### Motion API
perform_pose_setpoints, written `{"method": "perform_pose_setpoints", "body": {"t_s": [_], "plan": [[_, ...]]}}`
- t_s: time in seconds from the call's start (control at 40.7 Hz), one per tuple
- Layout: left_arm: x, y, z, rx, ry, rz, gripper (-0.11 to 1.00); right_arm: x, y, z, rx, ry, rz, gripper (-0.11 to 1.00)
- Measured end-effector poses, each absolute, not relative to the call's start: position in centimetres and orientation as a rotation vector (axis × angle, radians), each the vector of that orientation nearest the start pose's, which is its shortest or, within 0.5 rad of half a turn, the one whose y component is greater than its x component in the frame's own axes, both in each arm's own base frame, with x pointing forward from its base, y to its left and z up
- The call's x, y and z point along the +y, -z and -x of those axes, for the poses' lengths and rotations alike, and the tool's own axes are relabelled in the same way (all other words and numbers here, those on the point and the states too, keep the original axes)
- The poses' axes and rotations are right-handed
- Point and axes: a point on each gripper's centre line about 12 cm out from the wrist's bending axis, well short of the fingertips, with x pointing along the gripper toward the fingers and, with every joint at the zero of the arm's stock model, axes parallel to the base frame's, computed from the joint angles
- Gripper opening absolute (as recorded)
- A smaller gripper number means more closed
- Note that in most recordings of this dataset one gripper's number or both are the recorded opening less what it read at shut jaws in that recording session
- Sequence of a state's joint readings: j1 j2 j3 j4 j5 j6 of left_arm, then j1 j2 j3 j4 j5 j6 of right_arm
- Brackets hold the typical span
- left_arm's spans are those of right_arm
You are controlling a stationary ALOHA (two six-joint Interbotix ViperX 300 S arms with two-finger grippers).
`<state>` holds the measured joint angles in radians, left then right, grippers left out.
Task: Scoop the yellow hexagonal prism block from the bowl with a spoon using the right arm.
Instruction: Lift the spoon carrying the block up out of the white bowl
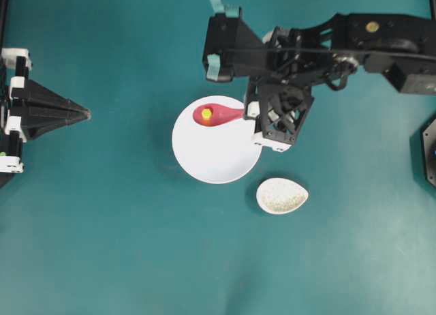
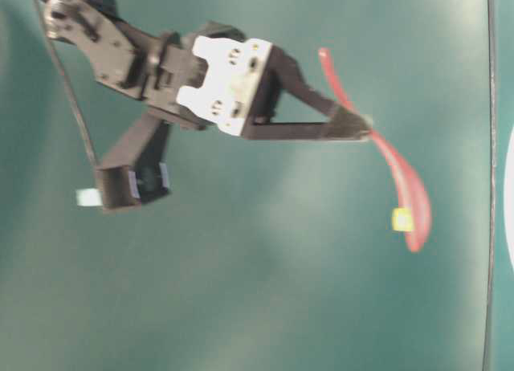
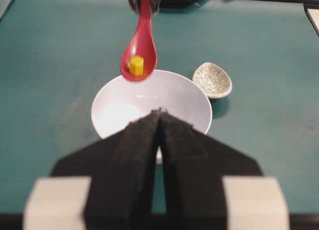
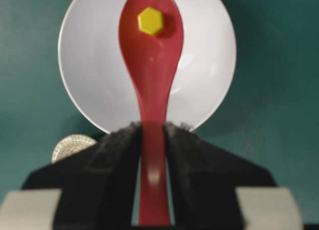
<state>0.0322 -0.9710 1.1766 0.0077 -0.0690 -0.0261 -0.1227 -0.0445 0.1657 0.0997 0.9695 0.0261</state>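
The yellow hexagonal prism block [image 4: 150,21] lies in the scoop of the pink-red spoon [image 4: 152,70]. My right gripper [image 4: 152,128] is shut on the spoon's handle. The scoop hangs tilted down above the white bowl [image 4: 209,65], over its far-left part in the overhead view. From overhead I see the block [image 1: 206,114], spoon [image 1: 223,115], bowl [image 1: 216,155] and right gripper [image 1: 248,113]. The left wrist view shows the spoon [image 3: 143,41] and block [image 3: 136,65] raised above the bowl [image 3: 119,110]. My left gripper [image 1: 87,113] rests shut and holds nothing at the left edge, pointing at the bowl.
A small speckled cream teardrop dish [image 1: 281,196] sits just right of and in front of the bowl. A black fixture [image 1: 429,151] shows at the right edge. The right arm [image 1: 327,42] stretches across the upper right above the green mat.
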Motion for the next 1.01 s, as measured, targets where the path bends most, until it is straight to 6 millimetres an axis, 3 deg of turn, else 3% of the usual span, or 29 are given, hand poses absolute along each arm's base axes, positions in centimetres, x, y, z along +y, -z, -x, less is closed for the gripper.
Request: {"method": "perform_pose_setpoints", "body": {"t_s": [0.295,1.007], "plan": [[0.6,-26.9,-19.7,0.133,-0.033,0.021,0.0,-3.9,-31.3,-39.0,1.044,0.083,-0.17,0.23],[0.6,-27.0,-19.7,0.121,-0.032,0.014,0.0,-3.9,-31.6,-38.6,1.052,0.084,-0.171,0.23]]}}
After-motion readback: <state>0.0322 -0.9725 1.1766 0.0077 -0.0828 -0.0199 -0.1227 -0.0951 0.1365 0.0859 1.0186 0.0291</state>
